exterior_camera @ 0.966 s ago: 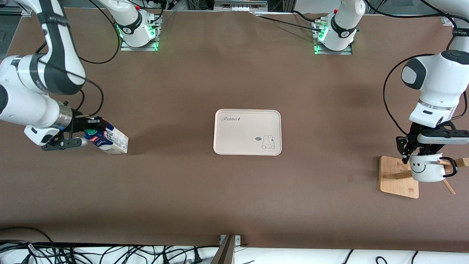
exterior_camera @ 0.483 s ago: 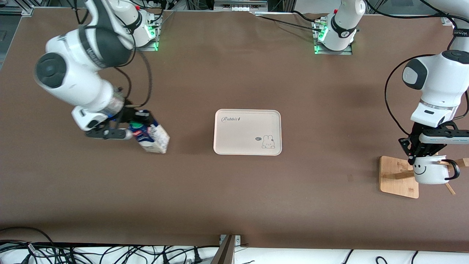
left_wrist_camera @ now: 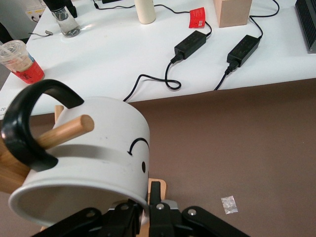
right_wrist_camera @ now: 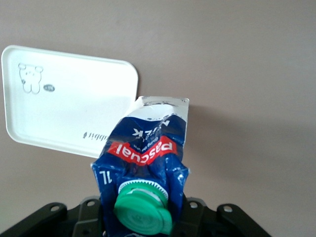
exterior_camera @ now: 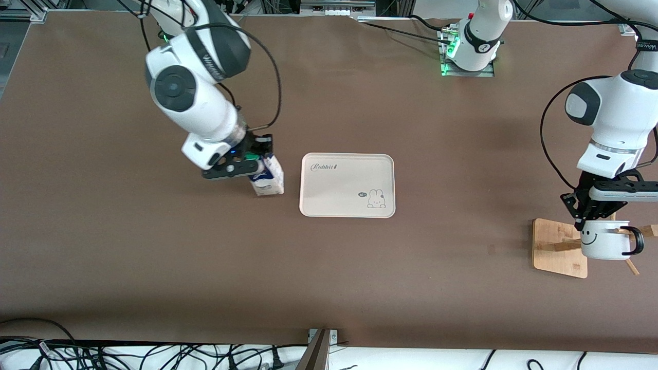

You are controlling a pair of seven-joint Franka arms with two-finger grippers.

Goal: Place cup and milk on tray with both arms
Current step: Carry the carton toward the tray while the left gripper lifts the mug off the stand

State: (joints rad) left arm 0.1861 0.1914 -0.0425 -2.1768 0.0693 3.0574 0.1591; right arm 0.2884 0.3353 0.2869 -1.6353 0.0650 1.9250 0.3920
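My right gripper [exterior_camera: 250, 160] is shut on the top of the blue and white milk carton [exterior_camera: 268, 179] with its green cap [right_wrist_camera: 143, 206]. It holds the carton over the table just beside the cream tray [exterior_camera: 347, 185], at the edge toward the right arm's end. The tray also shows in the right wrist view [right_wrist_camera: 64, 106]. My left gripper [exterior_camera: 591, 218] is shut on the rim of the white smiley cup [exterior_camera: 605, 240], one finger inside and one outside. The cup [left_wrist_camera: 89, 158] hangs on a wooden peg [left_wrist_camera: 64, 132] through its black handle [left_wrist_camera: 29, 123].
The wooden mug rack base [exterior_camera: 555, 249] lies under the cup at the left arm's end of the table. A second peg [exterior_camera: 630, 265] sticks out below the cup. A white bench with cables and a plastic drink cup [left_wrist_camera: 20, 61] shows past the table edge.
My right arm has carried the milk carton from the right arm's end of the table across to the tray's edge. My left gripper and the cup have shifted only slightly at the rack.
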